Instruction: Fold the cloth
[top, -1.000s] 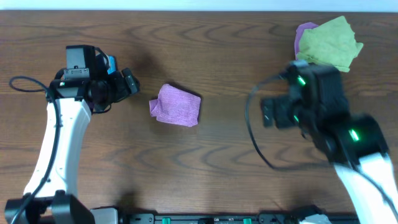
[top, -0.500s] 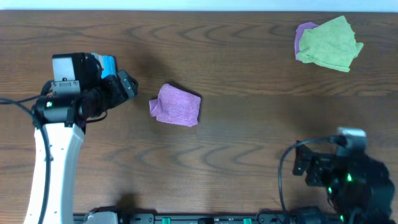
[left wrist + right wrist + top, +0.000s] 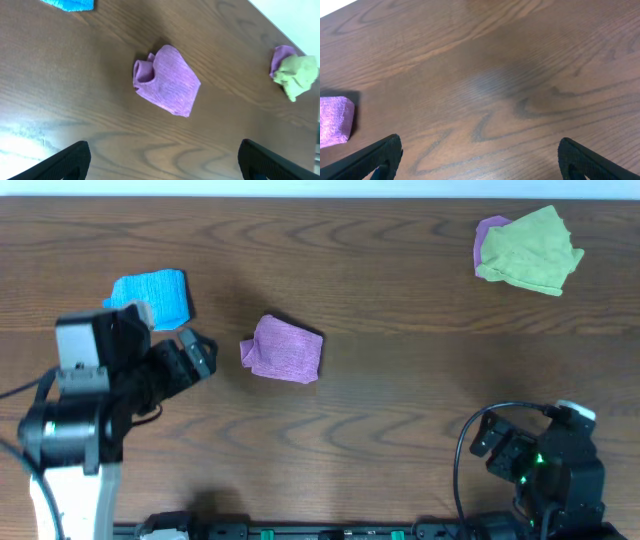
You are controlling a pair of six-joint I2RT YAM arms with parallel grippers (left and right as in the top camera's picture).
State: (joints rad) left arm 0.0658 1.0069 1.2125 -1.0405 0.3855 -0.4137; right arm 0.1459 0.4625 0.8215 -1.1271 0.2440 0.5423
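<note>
Purple cloth (image 3: 283, 349): folded into a small thick bundle, lying on the table straight ahead of the left claw, apart from it, touched by neither claw
Left claw (image 3: 163, 152): fingers spread wide, holding nothing, above bare wood
Right claw (image 3: 481, 152): fingers spread wide, holding nothing, well apart from the purple cloth, whose edge shows ahead and to its left
Blue cloth (image 3: 150, 297): ahead and to the left of the left claw, near it
Green cloth (image 3: 530, 248): crumpled, lying on a second purple cloth (image 3: 490, 230), far ahead and to the right of the left claw
Table (image 3: 400, 410): dark brown wood grain
</note>
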